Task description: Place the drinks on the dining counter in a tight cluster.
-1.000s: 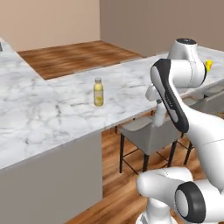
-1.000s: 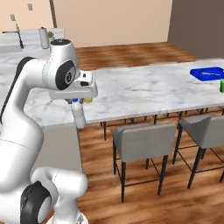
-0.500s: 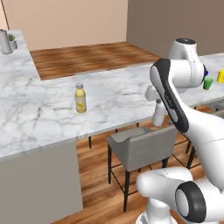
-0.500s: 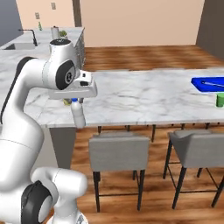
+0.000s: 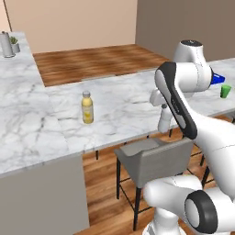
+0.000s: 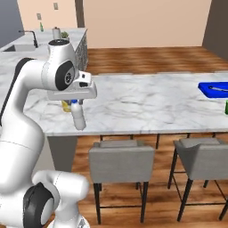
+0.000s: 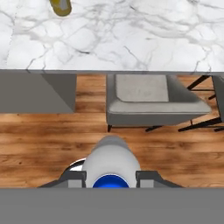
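My gripper (image 6: 78,103) is shut on the clear drink with the blue cap (image 6: 79,117), which hangs upright from it by its top. In the hand view this bottle (image 7: 111,161) sits between my fingertips (image 7: 75,177) above the wooden floor, just off the dining counter's (image 7: 131,39) front edge. From the left base the gripper (image 5: 163,106) and bottle (image 5: 164,121) appear beside the arm. The yellow juice drink (image 5: 87,107) stands upright on the dining counter (image 5: 124,105), left of the gripper; the arm partly hides it (image 6: 66,106) from the right base.
Grey stools (image 6: 118,160) (image 6: 202,156) stand under the counter's overhang, one right ahead of the hand (image 7: 153,100). A blue tray (image 6: 216,87) and a green cup (image 5: 225,91) sit far along the counter. A sink counter (image 6: 18,44) lies behind.
The whole scene has shifted in both base views, so the base has driven along the counter. The gripper stays shut on the clear bottle.
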